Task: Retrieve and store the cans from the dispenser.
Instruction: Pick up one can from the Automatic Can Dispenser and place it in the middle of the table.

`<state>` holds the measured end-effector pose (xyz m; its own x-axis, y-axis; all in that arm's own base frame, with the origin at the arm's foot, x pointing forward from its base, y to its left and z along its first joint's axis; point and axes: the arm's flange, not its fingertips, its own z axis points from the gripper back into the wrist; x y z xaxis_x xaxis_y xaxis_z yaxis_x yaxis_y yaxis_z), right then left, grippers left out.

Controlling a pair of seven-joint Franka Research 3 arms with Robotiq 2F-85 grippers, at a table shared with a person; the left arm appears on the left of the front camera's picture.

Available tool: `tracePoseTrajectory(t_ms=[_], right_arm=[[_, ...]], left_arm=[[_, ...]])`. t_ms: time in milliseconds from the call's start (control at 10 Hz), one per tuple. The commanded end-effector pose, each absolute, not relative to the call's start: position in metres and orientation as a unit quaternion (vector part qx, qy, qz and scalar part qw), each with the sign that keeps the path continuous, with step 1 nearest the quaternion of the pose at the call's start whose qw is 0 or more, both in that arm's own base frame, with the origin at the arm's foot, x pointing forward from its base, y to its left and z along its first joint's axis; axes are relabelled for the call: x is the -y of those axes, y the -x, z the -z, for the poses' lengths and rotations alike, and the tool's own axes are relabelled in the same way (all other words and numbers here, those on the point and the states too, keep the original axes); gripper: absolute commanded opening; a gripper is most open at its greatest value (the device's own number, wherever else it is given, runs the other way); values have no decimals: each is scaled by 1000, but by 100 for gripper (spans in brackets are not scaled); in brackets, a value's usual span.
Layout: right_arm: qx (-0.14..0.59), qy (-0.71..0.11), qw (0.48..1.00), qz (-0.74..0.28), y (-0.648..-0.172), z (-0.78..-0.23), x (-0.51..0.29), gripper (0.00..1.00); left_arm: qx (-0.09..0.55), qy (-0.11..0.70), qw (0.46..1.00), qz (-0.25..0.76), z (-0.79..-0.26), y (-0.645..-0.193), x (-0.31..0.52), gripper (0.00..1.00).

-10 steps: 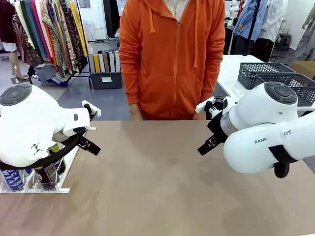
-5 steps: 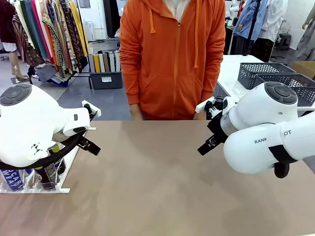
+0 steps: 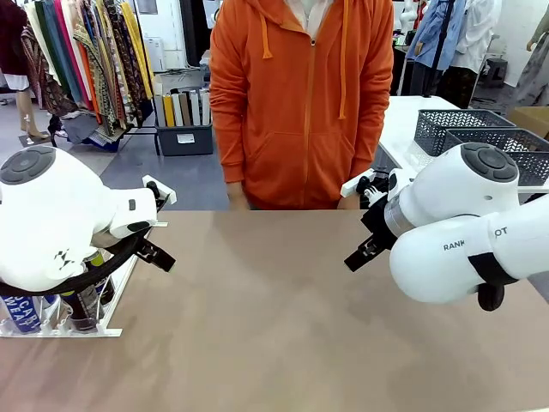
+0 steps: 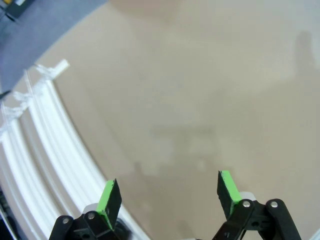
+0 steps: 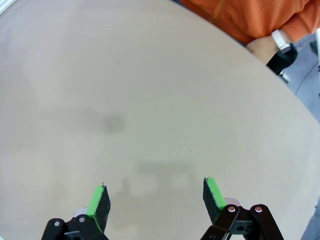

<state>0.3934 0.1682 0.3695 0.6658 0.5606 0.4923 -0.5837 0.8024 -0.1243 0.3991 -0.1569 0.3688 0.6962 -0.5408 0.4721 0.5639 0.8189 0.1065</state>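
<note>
The dispenser point(image 3: 110, 302) stands at the table's left edge, largely hidden behind my left arm point(image 3: 51, 223). In its front end I see a blue-and-white can point(image 3: 21, 312) and a dark can point(image 3: 82, 309). In the left wrist view the dispenser's white lane rails point(image 4: 45, 145) curve along the left side. My left gripper point(image 4: 170, 192) hangs open over bare table just beside those rails, holding nothing. My right gripper point(image 5: 155, 197) is open above bare table on the right side, well away from the cans.
A person in an orange hoodie point(image 3: 300, 103) stands at the far edge, one hand point(image 5: 260, 47) near the table's rim. Grey mesh baskets point(image 3: 480, 129) sit at the back right. The tan tabletop point(image 3: 274, 326) stretches between the arms.
</note>
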Motion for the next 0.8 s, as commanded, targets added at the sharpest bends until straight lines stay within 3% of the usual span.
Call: tracePoseTrajectory(t_ms=[0,100,200,300,500,700], right_arm=[[156,-126,931,-306,-394,-392,-152,100],[134,-202,929,-279,-391,-411,-139,100],[114,-257,936,-211,-381,-432,-128,100],[105,-325,917,-205,-363,-456,-109,100],[146,-490,831,-221,-318,-507,-31,100],[243,-569,777,-121,-281,-520,77,100]], left_arm=[[167,101,923,330,-401,-386,155,100],[121,183,926,307,-426,-376,161,100],[84,211,949,220,-453,-367,163,100],[82,289,927,226,-481,-356,152,100],[124,452,866,174,-551,-341,72,100],[215,546,809,44,-578,-329,-54,100]])
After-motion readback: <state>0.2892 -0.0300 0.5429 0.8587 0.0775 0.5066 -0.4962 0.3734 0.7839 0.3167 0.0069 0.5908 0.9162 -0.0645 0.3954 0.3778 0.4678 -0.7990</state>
